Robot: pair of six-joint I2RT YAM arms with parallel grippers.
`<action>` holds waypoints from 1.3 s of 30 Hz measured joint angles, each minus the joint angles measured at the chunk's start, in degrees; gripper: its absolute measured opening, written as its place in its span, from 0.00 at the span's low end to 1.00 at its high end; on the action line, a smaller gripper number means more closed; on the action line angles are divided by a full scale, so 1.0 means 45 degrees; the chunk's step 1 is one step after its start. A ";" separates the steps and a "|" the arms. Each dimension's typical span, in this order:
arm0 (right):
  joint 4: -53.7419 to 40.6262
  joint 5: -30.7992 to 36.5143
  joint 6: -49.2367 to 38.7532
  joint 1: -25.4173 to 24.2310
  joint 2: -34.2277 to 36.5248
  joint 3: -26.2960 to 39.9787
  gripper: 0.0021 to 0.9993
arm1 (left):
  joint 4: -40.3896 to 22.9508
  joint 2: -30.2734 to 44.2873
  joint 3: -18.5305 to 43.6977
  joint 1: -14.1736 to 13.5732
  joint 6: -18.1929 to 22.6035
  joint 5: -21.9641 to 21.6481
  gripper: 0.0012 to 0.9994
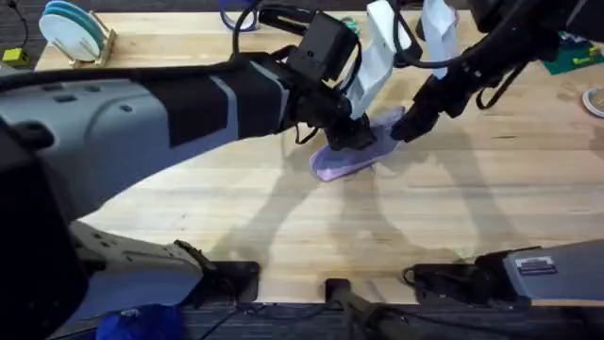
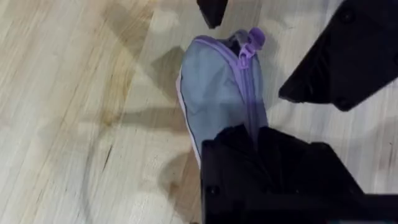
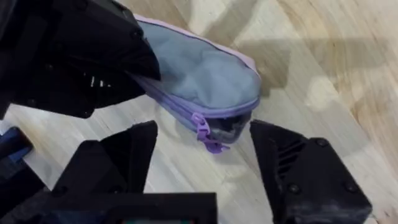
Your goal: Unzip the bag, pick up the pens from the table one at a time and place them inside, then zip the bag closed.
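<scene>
The lavender bag (image 1: 342,161) lies on the table (image 1: 283,217) near its middle. Black fingers of my left gripper (image 1: 355,138) are shut on the bag's zipper edge near its middle; one end sticks out past them. At the other end, my right gripper (image 3: 204,138) stands open, a finger (image 3: 124,155) on each side of the purple zipper pull (image 3: 206,132). The pull (image 2: 250,45) sits at that end, with a small dark gap beside it. The zipper (image 2: 247,87) looks shut along the rest of its length. The pens are out of view.
A rack of blue and white plates (image 1: 74,33) stands at the far left corner. A green item (image 1: 572,55) and a round object (image 1: 595,99) lie at the far right. Bare wood stretches in front of the bag.
</scene>
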 joint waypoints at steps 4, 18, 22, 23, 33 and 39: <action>-0.0030 -0.0050 -0.0002 0.0010 0.0021 -0.0039 0.73 | 0.0000 0.0000 0.0000 0.0000 -0.0006 0.0000 0.04; -0.0023 -0.0142 -0.0030 0.0031 0.0021 -0.0083 0.16 | 0.0005 0.0000 0.0000 -0.0005 0.0005 -0.0009 0.04; -0.0044 -0.0245 -0.0021 0.0063 0.0022 -0.0092 0.04 | 0.0005 0.0001 0.0000 0.0000 0.0004 -0.0008 0.04; -0.0045 -0.0242 -0.0021 0.0063 0.0023 -0.0092 0.03 | 0.0005 0.0002 0.0000 0.0000 0.0004 -0.0005 0.04; -0.0035 -0.0245 -0.0064 0.0063 0.0003 -0.0092 0.03 | 0.0005 0.0000 0.0000 0.0000 0.0009 -0.0005 0.04; 0.0008 0.0104 -0.0443 0.0155 -0.0746 -0.0282 0.03 | 0.0000 0.0000 0.0000 -0.0005 0.0009 0.0087 0.04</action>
